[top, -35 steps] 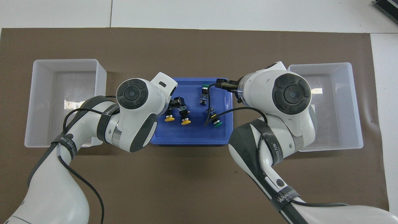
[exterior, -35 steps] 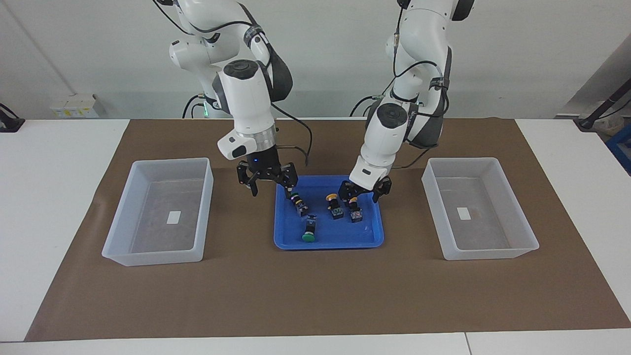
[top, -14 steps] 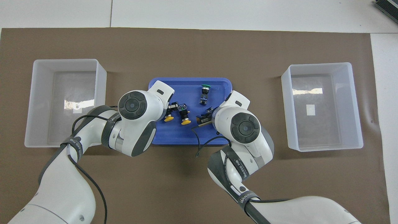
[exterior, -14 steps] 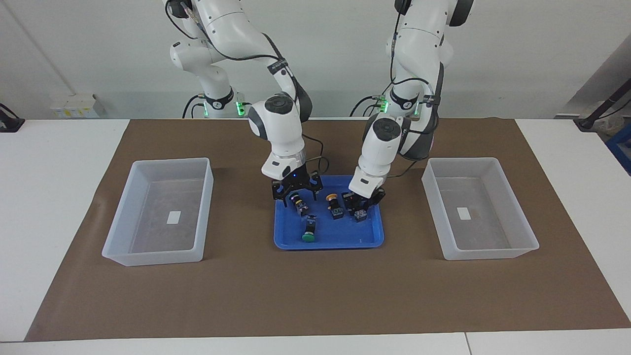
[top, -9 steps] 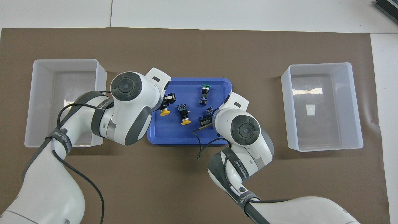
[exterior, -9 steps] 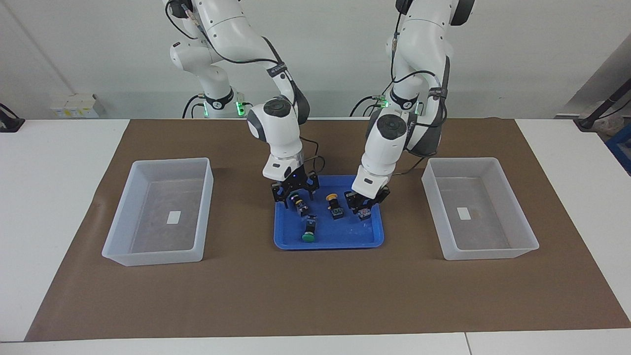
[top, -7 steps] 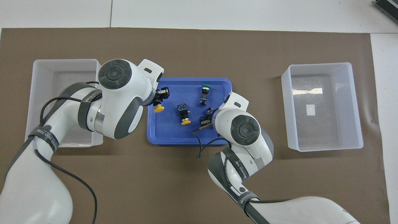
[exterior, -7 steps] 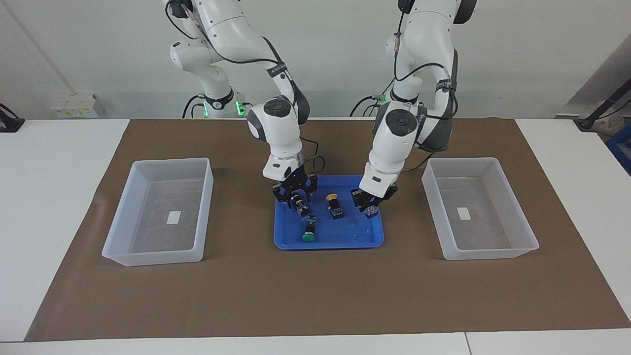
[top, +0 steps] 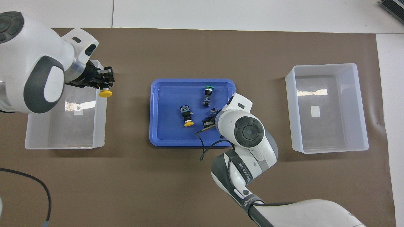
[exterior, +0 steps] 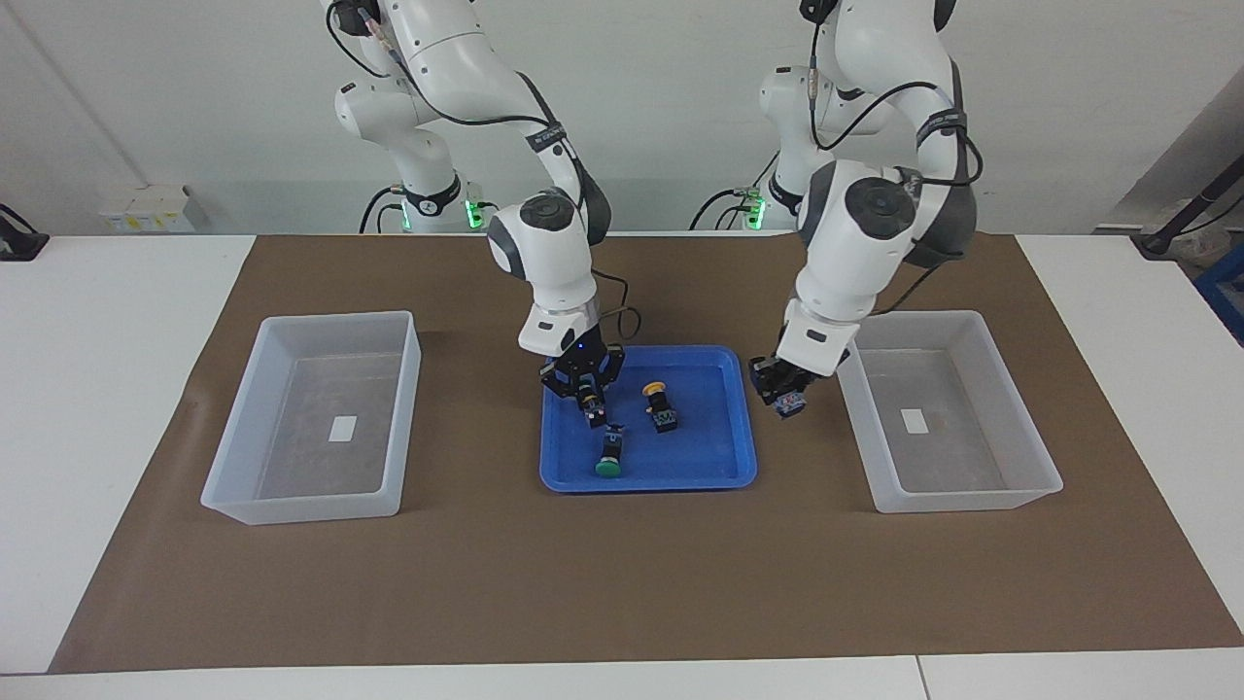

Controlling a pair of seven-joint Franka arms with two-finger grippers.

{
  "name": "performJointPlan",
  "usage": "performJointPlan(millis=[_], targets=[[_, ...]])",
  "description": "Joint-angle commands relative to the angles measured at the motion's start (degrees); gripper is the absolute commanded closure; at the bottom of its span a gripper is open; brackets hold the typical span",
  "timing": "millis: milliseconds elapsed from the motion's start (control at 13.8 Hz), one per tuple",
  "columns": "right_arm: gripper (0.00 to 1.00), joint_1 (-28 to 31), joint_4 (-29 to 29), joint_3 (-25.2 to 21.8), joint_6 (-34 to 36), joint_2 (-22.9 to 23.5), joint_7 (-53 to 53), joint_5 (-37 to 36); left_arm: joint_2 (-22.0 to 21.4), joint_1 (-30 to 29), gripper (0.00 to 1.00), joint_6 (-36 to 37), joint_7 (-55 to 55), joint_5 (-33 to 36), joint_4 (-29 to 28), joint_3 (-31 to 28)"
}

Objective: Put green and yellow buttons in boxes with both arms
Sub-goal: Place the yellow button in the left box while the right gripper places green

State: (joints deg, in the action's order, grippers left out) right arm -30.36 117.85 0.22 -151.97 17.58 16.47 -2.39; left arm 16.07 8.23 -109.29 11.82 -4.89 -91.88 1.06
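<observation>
Left hand [exterior: 783,393] carries yellow button [top: 105,93] over box [exterior: 1011,494] rim.

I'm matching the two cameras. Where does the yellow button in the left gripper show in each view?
Facing view: yellow button hangs in the left gripper, over the mat between the blue tray and the box at the left arm's end.
Overhead view: its yellow cap shows under the left gripper, over that box's tray-side rim.
Shared landmark: the blue tray.
</observation>
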Motion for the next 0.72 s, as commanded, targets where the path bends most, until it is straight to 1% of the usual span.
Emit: performJointPlan(millis=[0,145,289,506,651], targets=[[1.00,1.09,0.81,0.05,0.43,-4.03,0.66,0.37,0.11,-5.40,1.00,0.66,-11.78,-2.14,0.04,0.43],[1.00,3.37,0.98,0.05,4.64,-7.72,0.84,0.37,-0.68,-8.22,1.00,-2.31,-18.47,-2.23,-3.02,0.17],[1.00,6.44,1.16,0.05,9.03,-11.59,1.10,0.37,-1.30,-10.51,1.00,-8.63,-24.97,-2.14,-8.46,0.17],[1.00,10.40,1.51,0.05,15.45,-16.69,0.67,0.63,-1.83,-10.43,1.00,-17.15,-26.59,-2.14,-16.02,0.17],[1.00,14.26,2.38,0.13,18.54,-19.59,0.14,0.63,-1.92,-9.99,1.00,-23.48,-26.59,-2.14,-20.77,0.17]])
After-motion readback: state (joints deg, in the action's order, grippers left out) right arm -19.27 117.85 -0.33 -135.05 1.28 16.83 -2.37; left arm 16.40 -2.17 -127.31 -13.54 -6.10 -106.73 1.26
